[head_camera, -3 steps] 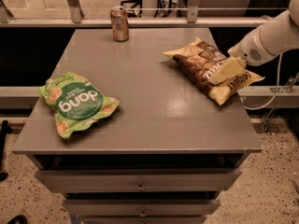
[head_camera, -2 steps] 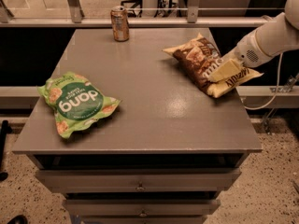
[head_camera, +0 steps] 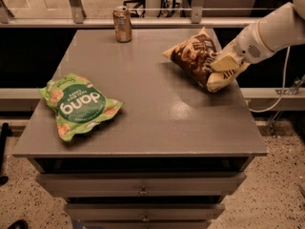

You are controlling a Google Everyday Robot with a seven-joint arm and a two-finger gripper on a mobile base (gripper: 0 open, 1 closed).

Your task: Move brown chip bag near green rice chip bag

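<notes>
Green rice chip bag (head_camera: 78, 106), 8 o'clock on tabletop (head_camera: 157, 123): white "dang" on dark-green round label, upside down. Brown chip bag (head_camera: 190, 56), 2 o'clock: script illegible. Gripper (head_camera: 223, 67) clamped on its 4 o'clock end.

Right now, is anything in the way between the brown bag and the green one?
Nothing visible. The tool grips the brown bag at the right; bare table runs to the green bag. The can stands off the path.

at the worktop's (head_camera: 157, 113) right side the gripper (head_camera: 228, 67) clamps its fingers (head_camera: 223, 62) on the right end of the brown chip bag (head_camera: 190, 56). the green rice chip bag (head_camera: 78, 105) lies flat, well apart, near the left edge. a can (head_camera: 122, 24) stands upright at the back.
</notes>
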